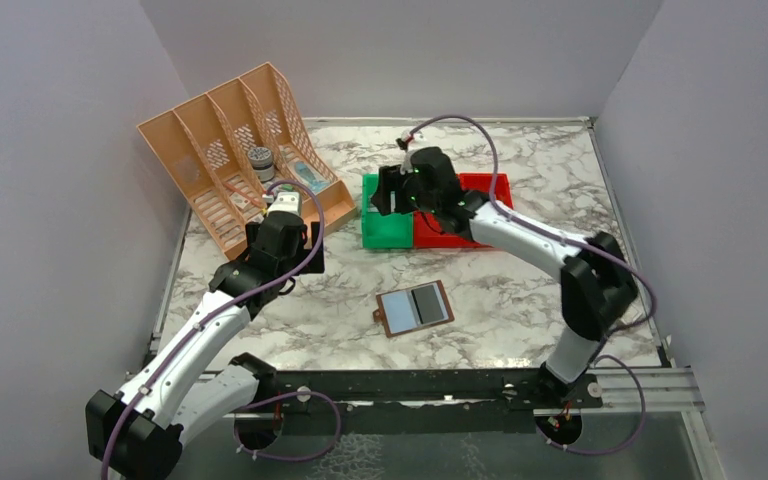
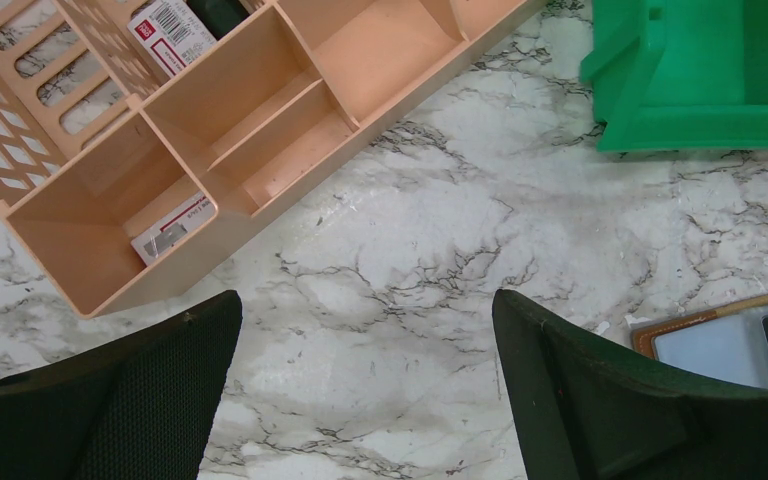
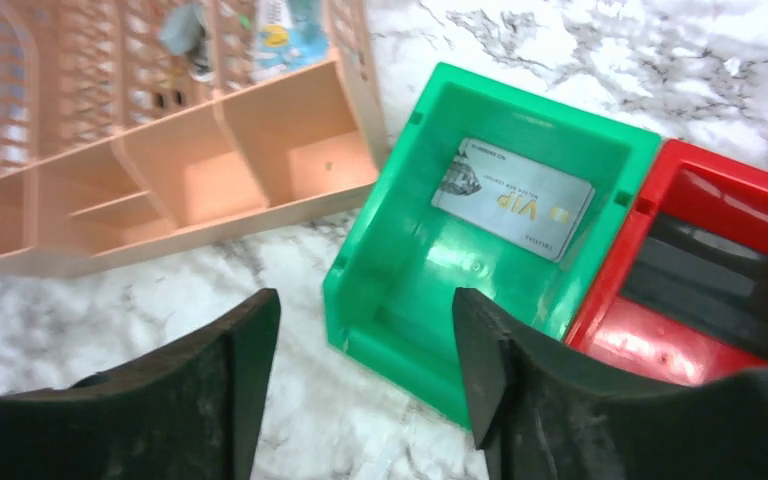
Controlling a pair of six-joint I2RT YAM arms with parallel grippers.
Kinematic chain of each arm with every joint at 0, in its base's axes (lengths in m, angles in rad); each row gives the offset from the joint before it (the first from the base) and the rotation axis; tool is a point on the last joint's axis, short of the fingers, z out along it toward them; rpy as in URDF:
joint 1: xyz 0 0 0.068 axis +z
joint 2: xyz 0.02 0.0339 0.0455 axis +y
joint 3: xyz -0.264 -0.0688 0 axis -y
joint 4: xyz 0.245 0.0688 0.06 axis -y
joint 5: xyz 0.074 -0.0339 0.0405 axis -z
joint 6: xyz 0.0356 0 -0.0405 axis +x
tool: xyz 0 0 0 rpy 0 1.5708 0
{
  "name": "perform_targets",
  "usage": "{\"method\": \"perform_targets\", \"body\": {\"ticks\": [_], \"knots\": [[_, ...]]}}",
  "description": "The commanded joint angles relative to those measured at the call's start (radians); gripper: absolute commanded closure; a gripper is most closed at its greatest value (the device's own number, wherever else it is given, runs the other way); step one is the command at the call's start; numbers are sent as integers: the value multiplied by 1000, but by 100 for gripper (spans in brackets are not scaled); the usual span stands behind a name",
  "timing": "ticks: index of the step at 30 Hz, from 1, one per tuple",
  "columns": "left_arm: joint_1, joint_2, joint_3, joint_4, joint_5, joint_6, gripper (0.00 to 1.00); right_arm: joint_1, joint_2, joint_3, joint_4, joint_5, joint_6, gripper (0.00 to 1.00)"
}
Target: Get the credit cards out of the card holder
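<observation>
Thin silver-grey credit card [image 3: 513,200] lay in the green plastic bin [image 3: 400,250], upper centre; right gripper [image 3: 365,310] hung above, jaws parted, empty. Left gripper [image 2: 365,300] gaped wide, holding nothing.

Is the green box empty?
No, a pale card marked VIP lies flat on the floor of the green box.

Card holder [image 1: 414,308] lies open and flat on the marble table [image 1: 520,290], centre front, well apart from both arms. Its left half is pale grey-blue, its right half dark. Green bin [image 1: 385,232] and red bin [image 1: 490,185] touch side by side at the back. Right gripper [image 1: 388,192] hangs over the green bin. Left gripper [image 1: 287,203] is at the front edge of the peach desk organizer [image 1: 210,150], back left, which holds small items.
</observation>
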Motion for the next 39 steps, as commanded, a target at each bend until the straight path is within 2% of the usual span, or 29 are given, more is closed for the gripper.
{"method": "perform_targets", "body": {"ticks": [1, 5, 7, 10, 14, 18, 20, 24, 27, 28, 30, 31, 34, 36, 39], "knots": [[8, 5, -1, 2, -3, 11, 1, -3, -218, -171, 82, -26, -10, 31], [11, 10, 1, 3, 47, 13, 1, -4, -377, -330, 51, 30, 30, 16], [15, 8, 4, 17, 115, 10, 1, -7, -465, -432, 56, -10, 91, 7], [17, -3, -25, 71, 239, 6, 1, -8, -570, -605, 114, -112, 158, 4], [17, -22, -55, 131, 365, -104, 1, -8, -688, -806, 206, -173, 291, 3], [15, 5, -134, 323, 642, -228, 13, -8, -802, -1004, 357, -198, 370, 3], [3, 49, -146, 382, 725, -284, 19, -8, -857, -1057, 377, -183, 382, 3], [-97, 88, -179, 480, 671, -366, 21, -9, -939, -1112, 351, -115, 424, 5], [-188, 122, -177, 550, 592, -418, 22, -9, -954, -1062, 194, -82, 431, 11], [-222, 139, -172, 569, 561, -433, 23, -9, -949, -1050, 157, -75, 416, 14], [-286, 176, -164, 603, 507, -466, 24, -9, -933, -1027, 89, -42, 393, 29], [-316, 195, -161, 614, 480, -486, 26, -9, -922, -1015, 60, -27, 378, 33], [-409, 235, -174, 650, 392, -537, 29, -9, -912, -973, -2, -26, 309, 39], [-457, 253, -197, 687, 342, -572, 31, -9, -920, -983, 27, -60, 256, 41], [-508, 267, -239, 770, 276, -616, 36, -9, -925, -974, 14, -72, 218, 50]]}}
